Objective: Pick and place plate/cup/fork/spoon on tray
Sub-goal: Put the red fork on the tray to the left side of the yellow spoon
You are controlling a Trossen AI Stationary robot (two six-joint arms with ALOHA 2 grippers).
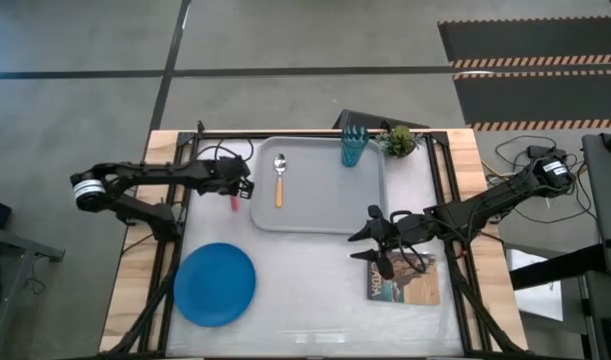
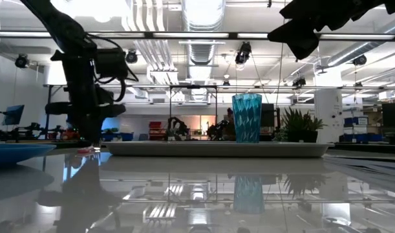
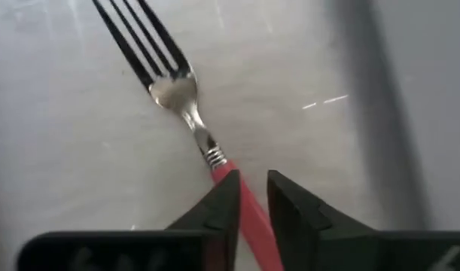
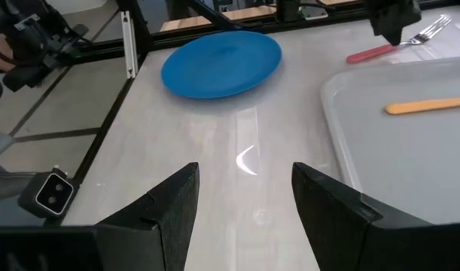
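The fork (image 3: 173,83) lies flat on the table just left of the tray (image 1: 320,215), its pink-red handle (image 1: 234,203) toward the near edge. My left gripper (image 1: 241,191) is just above the table and slightly open over that handle. The spoon (image 1: 279,180) with its orange handle lies on the tray's left part. The teal cup (image 1: 354,147) stands upright in the tray's far right corner. The blue plate (image 1: 215,284) lies on the table at the near left. My right gripper (image 1: 375,238) is open and empty above the table, near the tray's near right corner. My left gripper holds its two fingers slightly open above the fork's pink-red handle (image 3: 243,205), near the handle's end next to the metal neck. The fingers come from above, pointing down, and hover over the handle. The fork lies on the table, tines pointing away from the gripper.
A small green potted plant (image 1: 400,140) stands by the tray's far right corner. A brown picture-covered book (image 1: 403,278) lies near the right gripper. Bare table shows between the plate and the book.
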